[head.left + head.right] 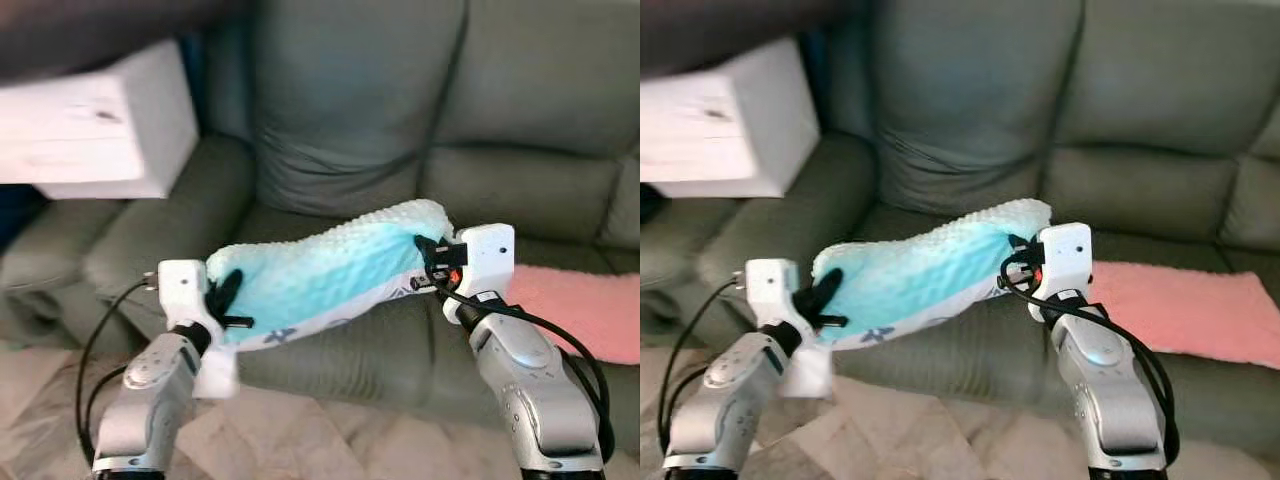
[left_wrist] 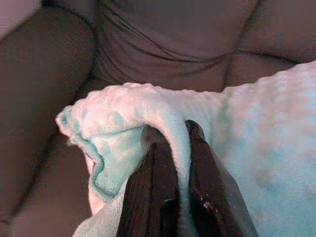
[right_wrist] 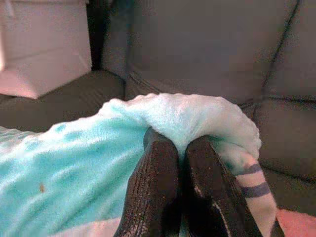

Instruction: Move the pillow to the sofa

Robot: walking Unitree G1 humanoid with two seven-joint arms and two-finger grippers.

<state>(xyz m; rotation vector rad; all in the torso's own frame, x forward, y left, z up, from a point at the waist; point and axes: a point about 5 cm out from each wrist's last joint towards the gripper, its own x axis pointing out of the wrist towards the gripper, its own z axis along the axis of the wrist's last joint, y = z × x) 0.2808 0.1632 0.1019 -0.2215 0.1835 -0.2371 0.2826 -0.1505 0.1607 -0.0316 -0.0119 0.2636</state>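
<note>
A light turquoise, bumpy-textured pillow [image 1: 320, 275] hangs in the air over the front of the grey-green sofa [image 1: 400, 120], held by both ends. My left gripper [image 1: 228, 300] is shut on its left end, a fold of fabric pinched between the fingers [image 2: 153, 197]. At the pillow's right end my right gripper [image 1: 428, 258] is shut on it, the fingers [image 3: 158, 197] squeezing the fluffy edge. The pillow's underside is white with dark stripes [image 3: 254, 180].
A pink blanket [image 1: 580, 305] lies on the sofa seat to the right. A white box [image 1: 100, 125] sits above the sofa's left armrest [image 1: 170, 230]. Pale tiled floor [image 1: 330, 440] runs below the sofa front. The sofa's backrest is behind the pillow.
</note>
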